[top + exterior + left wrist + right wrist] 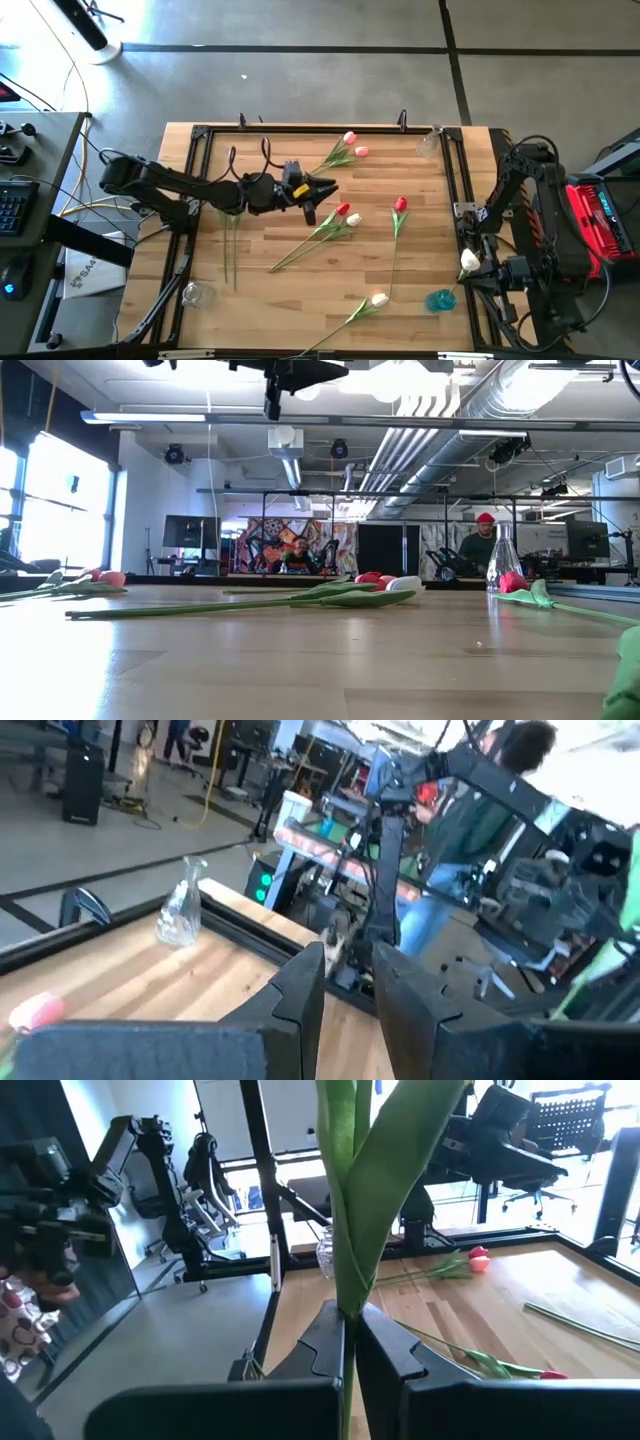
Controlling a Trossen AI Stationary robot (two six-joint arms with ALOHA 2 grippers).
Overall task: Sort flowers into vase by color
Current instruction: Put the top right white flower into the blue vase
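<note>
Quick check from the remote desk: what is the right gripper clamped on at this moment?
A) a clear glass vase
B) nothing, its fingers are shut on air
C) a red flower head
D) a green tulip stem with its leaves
D: in the right wrist view the right gripper has its fingers closed on a green tulip stem that rises between them; from above, that flower's white head shows at the table's right edge.

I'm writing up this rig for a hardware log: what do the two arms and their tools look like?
Both arms are dark, jointed and slim. The left arm carries a yellow marking near its wrist, just behind the left tool. Black cables loop along the arm itself. The right arm stands next to a red box. Each tool has two angular dark fingers.
</note>
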